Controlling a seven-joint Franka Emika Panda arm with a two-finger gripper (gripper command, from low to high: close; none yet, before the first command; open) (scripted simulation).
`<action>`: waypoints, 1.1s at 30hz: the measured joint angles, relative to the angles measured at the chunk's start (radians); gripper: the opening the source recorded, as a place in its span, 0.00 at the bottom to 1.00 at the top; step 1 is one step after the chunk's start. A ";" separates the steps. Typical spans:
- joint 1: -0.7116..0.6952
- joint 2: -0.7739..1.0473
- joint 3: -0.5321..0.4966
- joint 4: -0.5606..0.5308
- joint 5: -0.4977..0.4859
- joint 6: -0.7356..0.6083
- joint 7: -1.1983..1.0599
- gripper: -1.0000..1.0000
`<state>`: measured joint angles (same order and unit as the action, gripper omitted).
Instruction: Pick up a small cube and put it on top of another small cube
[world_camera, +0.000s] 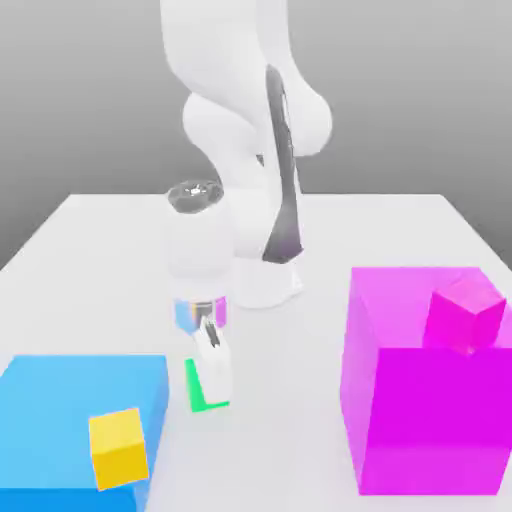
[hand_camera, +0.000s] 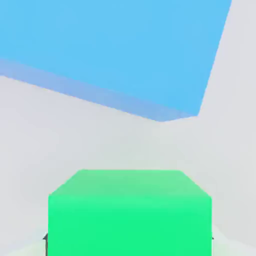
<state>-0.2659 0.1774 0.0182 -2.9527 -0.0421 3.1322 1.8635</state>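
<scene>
The small cube (world_camera: 198, 388) is bright green and rests on the white table, near the front and a little toward the exterior view's left. My gripper (world_camera: 210, 375) reaches straight down over it, and one white finger (world_camera: 213, 362) covers part of it. In the hand view the green cube (hand_camera: 130, 215) sits tight between the jaws, which are shut on it. The other small cube (world_camera: 465, 315) is magenta and sits on top of a much larger magenta block (world_camera: 425, 410) at the exterior view's right.
A large flat blue block (world_camera: 70, 410) lies at the exterior view's front left, just beside the green cube, with a small yellow cube (world_camera: 118, 448) on it. The same blue block (hand_camera: 120, 50) shows in the hand view. The arm's white base (world_camera: 265, 270) stands behind.
</scene>
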 joint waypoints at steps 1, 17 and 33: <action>-0.012 -0.030 0.015 -0.005 0.011 -0.025 -0.009 0.00; 0.083 -0.145 0.088 0.258 0.057 -0.413 -0.074 0.00; 0.312 0.120 0.228 0.836 -0.066 -0.696 0.019 0.00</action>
<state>0.0456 0.2976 0.2457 -2.1170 -0.1082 2.4363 1.8822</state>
